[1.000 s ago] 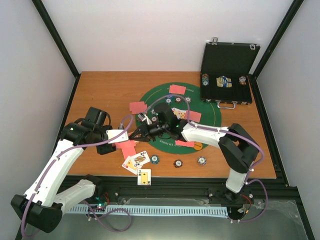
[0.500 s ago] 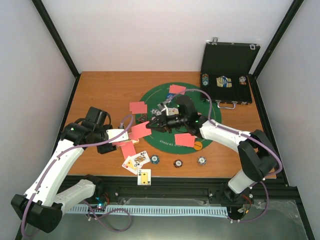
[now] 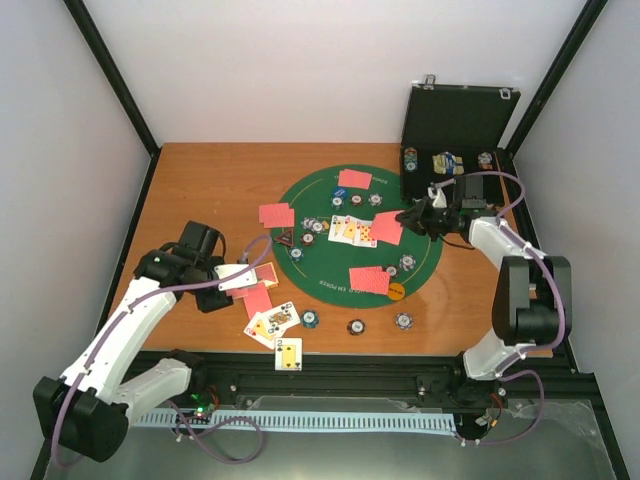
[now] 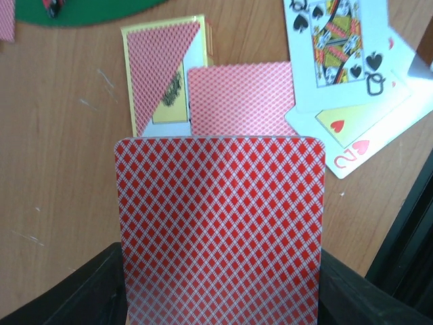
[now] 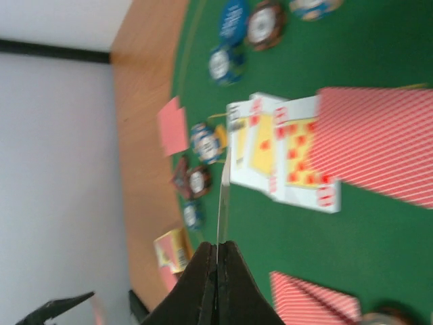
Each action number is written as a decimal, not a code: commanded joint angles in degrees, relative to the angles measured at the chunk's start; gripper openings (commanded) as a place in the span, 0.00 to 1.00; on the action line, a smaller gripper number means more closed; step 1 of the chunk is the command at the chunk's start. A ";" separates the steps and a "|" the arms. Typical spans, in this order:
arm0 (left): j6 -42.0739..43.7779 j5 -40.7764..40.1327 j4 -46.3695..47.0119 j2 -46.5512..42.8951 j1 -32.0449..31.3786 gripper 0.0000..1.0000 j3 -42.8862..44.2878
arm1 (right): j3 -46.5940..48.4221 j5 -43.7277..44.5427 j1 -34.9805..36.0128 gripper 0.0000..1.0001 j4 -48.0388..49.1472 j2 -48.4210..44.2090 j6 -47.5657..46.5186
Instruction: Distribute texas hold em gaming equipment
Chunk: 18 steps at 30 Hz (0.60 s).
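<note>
- Left hand (image 3: 230, 278) clamped on deck of red-backed cards (image 4: 220, 230); set it down flat, clear of queen (image 4: 338, 47).
- Right hand (image 5: 217, 249) pinched shut on edge-on card (image 5: 221, 196); lower flat onto mat (image 5: 379, 237).

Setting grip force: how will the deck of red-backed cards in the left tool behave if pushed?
Probably firm: the deck is held by its two sides in the left tool. Its smooth back likely slides on the table.
</note>
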 commanded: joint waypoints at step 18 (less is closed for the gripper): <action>5.09 2.56 18.61 9.51 17.34 0.22 -12.23 | 13.41 18.41 -3.53 0.12 -12.73 19.62 -13.07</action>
